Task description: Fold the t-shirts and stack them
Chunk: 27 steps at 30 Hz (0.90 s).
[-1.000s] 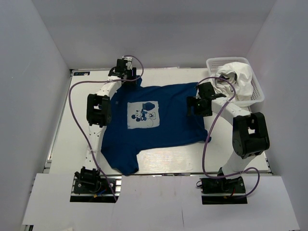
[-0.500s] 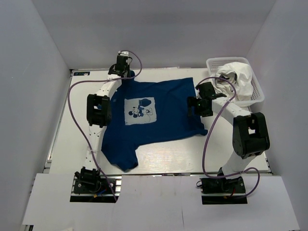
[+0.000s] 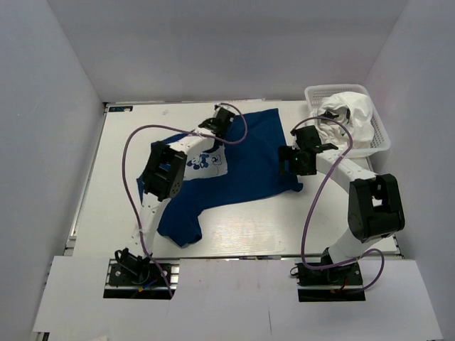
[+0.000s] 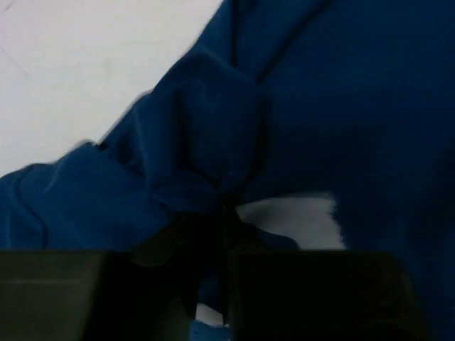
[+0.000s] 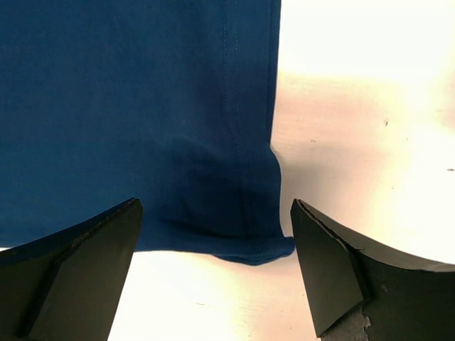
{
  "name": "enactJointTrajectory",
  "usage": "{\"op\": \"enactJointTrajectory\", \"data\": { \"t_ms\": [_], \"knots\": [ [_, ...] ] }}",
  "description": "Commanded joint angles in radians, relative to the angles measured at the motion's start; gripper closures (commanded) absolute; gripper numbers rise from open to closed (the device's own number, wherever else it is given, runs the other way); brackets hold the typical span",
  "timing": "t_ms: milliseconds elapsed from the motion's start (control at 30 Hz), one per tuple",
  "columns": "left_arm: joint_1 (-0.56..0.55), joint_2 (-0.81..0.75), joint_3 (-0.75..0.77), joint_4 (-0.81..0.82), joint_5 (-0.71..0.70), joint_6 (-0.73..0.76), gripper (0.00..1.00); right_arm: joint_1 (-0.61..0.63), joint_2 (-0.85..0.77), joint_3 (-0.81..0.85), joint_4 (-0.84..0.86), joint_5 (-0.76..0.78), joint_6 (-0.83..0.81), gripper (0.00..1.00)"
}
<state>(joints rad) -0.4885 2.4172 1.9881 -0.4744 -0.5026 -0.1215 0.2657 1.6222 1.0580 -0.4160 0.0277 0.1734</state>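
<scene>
The navy t-shirt [image 3: 249, 160] lies on the white table with its far left part folded over toward the middle, half covering the pale mouse print [image 3: 206, 162]. My left gripper [image 3: 222, 121] is shut on a bunched fold of the navy cloth [image 4: 206, 156], held above the shirt's middle. My right gripper [image 3: 293, 158] is open over the shirt's right edge; its fingers [image 5: 85, 270] straddle a hemmed corner [image 5: 249, 241] without touching it. The white t-shirt [image 3: 348, 114] lies crumpled in the basket.
The white lattice basket [image 3: 380, 142] stands at the back right corner of the table [image 3: 128, 142]. Purple cables loop over both arms. White walls close in the table on three sides.
My left gripper has moved right from the far left corner toward the middle, dragging the shirt's shoulder over the print. The right gripper has barely moved.
</scene>
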Motion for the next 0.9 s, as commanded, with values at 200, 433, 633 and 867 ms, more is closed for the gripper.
{"op": "enactJointTrajectory", "data": {
  "t_ms": [200,433,633,867],
  "knots": [
    [-0.013,-0.553,-0.426,0.034,0.289,-0.124,0.00,0.000,-0.039,-0.018,0.046,0.008,0.003,0.10],
    [0.034,-0.410,-0.197,-0.099,0.295,-0.099,0.00,0.001,-0.036,-0.010,0.042,-0.002,0.002,0.10],
    [0.129,-0.254,-0.032,-0.201,0.443,-0.144,0.06,0.000,-0.028,-0.007,0.039,0.008,-0.003,0.10],
    [0.194,-0.185,-0.043,-0.167,0.605,-0.156,0.18,0.000,0.001,0.017,0.025,0.011,-0.003,0.10]
  ]
}}
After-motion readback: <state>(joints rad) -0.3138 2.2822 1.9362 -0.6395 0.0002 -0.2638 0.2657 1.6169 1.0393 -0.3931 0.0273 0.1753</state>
